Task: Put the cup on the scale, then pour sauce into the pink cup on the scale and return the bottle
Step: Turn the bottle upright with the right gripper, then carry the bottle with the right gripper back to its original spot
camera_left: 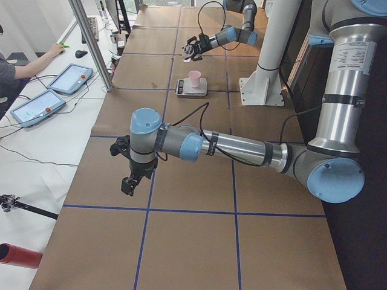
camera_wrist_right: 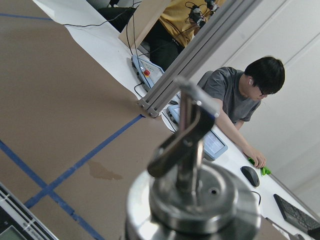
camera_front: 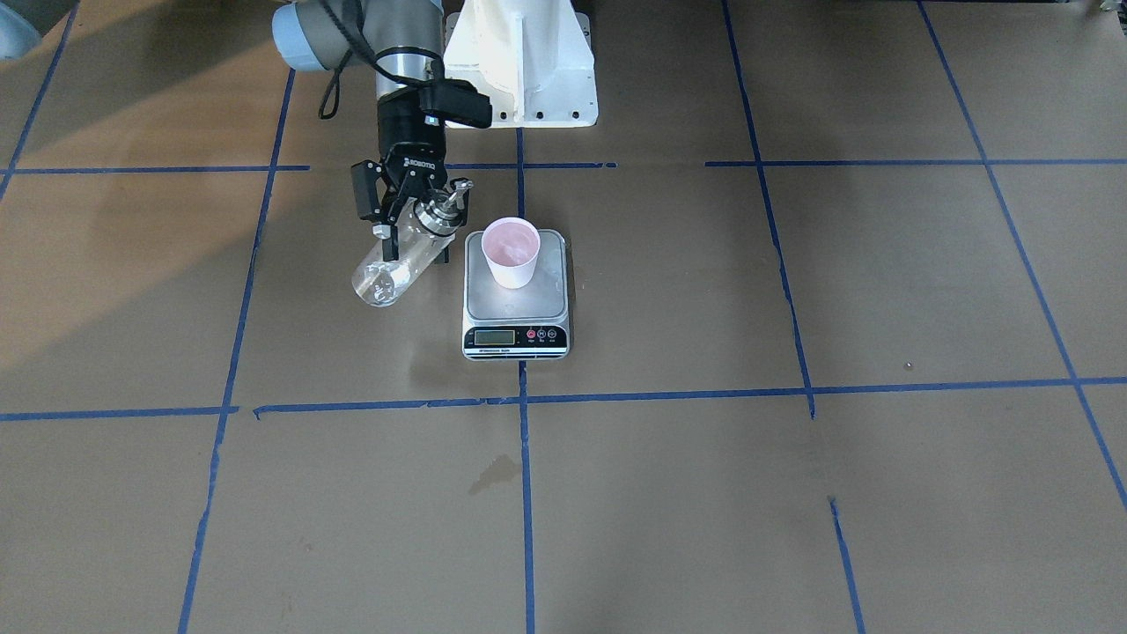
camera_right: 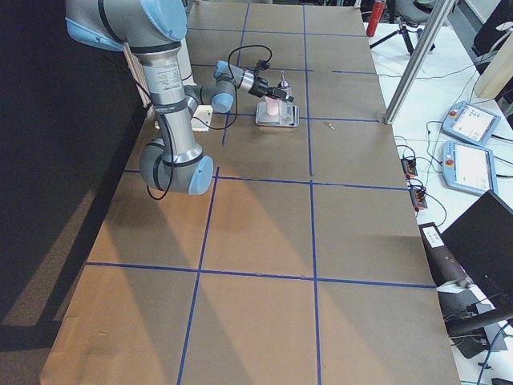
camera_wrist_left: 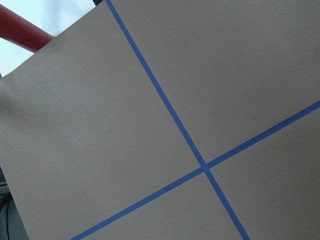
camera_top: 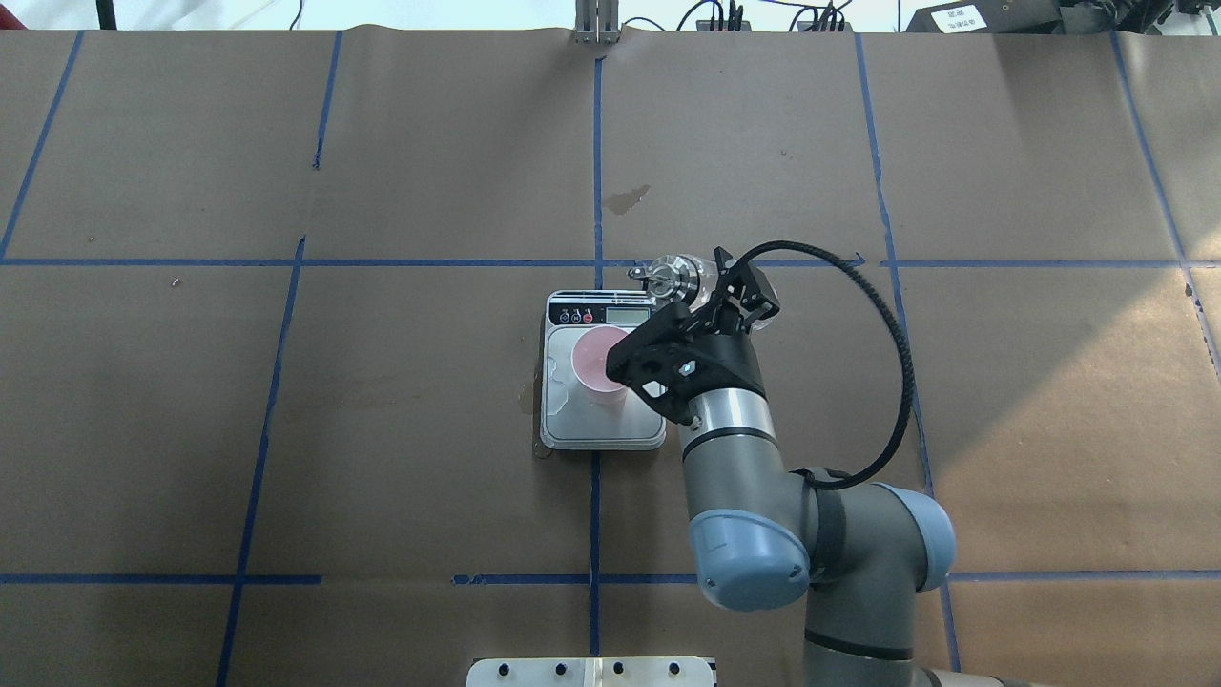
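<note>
Right gripper (camera_front: 403, 227): jaws clamped on the upper body of the bottle (camera_front: 392, 269), just below its silver cap. The bottle is held clear of the worktop (camera_front: 792, 493) and tilted. Its cap and spout point toward the scale (camera_front: 519, 306), and its clear base angles away and down. From overhead, the cap sits just past the scale's display end, to the right, and is not over the cup.

The cup (camera_front: 511, 251) stands upright on the steel platform, toward the end far from the display.

Left gripper (camera_left: 129, 183): hangs over bare brown paper well apart from the scale, near a crossing of blue tape lines. Cannot tell whether its jaws are open or closed.

The worktop is gridded in blue tape, with a small dark stain (camera_front: 495, 471) beyond the scale's display end. A person (camera_wrist_right: 247, 95) sits at a white desk past the worktop's far edge.
</note>
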### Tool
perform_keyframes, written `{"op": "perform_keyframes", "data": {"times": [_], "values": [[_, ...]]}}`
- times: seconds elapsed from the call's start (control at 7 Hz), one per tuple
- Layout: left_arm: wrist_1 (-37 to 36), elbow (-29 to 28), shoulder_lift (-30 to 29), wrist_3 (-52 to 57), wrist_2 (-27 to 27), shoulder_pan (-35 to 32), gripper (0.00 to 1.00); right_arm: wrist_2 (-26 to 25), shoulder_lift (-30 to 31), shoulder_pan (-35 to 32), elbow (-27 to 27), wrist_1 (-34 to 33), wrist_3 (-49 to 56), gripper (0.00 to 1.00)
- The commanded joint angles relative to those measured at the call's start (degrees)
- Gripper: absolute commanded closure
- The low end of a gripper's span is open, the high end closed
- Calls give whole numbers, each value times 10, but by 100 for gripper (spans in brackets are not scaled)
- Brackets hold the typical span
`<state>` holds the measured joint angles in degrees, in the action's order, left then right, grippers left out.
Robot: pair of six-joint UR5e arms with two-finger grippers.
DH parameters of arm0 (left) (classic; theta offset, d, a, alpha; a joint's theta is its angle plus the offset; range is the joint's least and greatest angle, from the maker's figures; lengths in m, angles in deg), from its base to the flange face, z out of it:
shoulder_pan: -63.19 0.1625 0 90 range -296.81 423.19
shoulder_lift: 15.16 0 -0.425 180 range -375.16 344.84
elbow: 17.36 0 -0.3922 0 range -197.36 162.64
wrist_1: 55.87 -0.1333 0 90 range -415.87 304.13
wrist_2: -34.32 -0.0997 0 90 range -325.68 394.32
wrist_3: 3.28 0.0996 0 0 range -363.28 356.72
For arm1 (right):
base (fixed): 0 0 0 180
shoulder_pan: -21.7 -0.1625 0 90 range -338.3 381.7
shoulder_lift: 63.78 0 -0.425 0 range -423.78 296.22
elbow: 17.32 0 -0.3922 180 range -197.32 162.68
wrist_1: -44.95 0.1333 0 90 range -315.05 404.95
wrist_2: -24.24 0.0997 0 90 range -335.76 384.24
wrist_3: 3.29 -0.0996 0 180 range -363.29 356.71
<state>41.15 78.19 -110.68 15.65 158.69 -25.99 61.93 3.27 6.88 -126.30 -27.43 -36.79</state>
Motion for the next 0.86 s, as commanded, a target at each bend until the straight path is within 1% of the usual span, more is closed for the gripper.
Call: {"op": "perform_keyframes", "data": {"times": [0.0, 0.14, 0.29, 0.43, 0.57, 0.71], "values": [[-2, 16, 2, -1, 0, -1, 0, 107, 73, -48, -81, 3, -125, 100], [-2, 17, 2, -1, 0, -1, 0, 148, 89, -69, -96, 3, -157, 100], [-2, 17, 2, -1, 0, -1, 0, 170, 116, -89, -98, 3, -191, 100], [-2, 19, 2, -1, 0, -3, 0, 178, 147, -107, -97, 3, -237, 100], [-2, 35, 5, -1, 0, -4, 0, 178, 156, -120, -94, 2, -241, 100], [-2, 38, 6, -2, -1, -4, 0, 178, 181, -126, -81, 1, -242, 100]]}}
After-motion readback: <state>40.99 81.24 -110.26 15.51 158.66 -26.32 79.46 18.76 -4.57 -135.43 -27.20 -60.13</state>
